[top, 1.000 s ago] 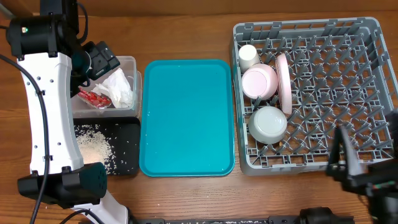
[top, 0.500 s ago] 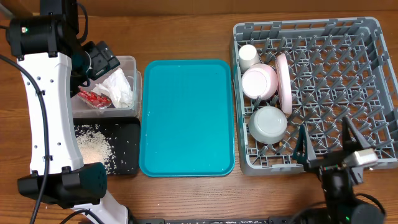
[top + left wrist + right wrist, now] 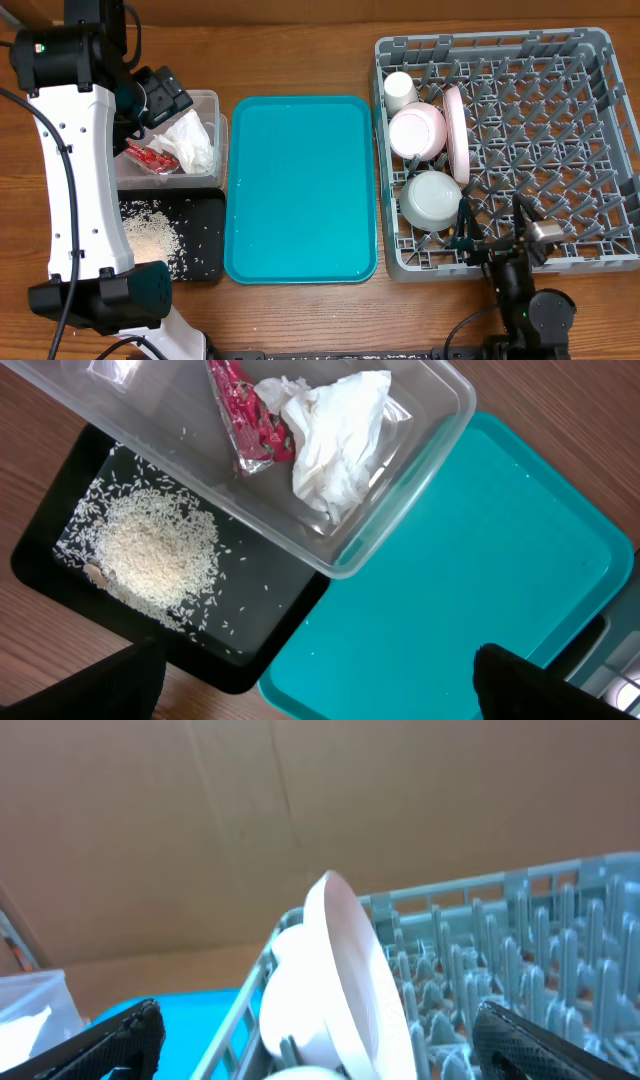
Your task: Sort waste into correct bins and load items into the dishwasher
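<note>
Crumpled white napkin [image 3: 335, 445] and crinkled red wrapper [image 3: 250, 420] lie touching in the clear tub [image 3: 452, 396] — left tool [image 3: 320, 680] and right tool [image 3: 330, 1042] both spread apart.

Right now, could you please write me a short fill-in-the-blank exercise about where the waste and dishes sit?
1. The shallow tray holding the rice grains is ____ in colour.
2. In the clear tub, beside the napkin, lies a foil wrapper coloured ____.
3. The pink plate stands on its ____ in the dish rack.

Missing words: black; red; edge.
</note>
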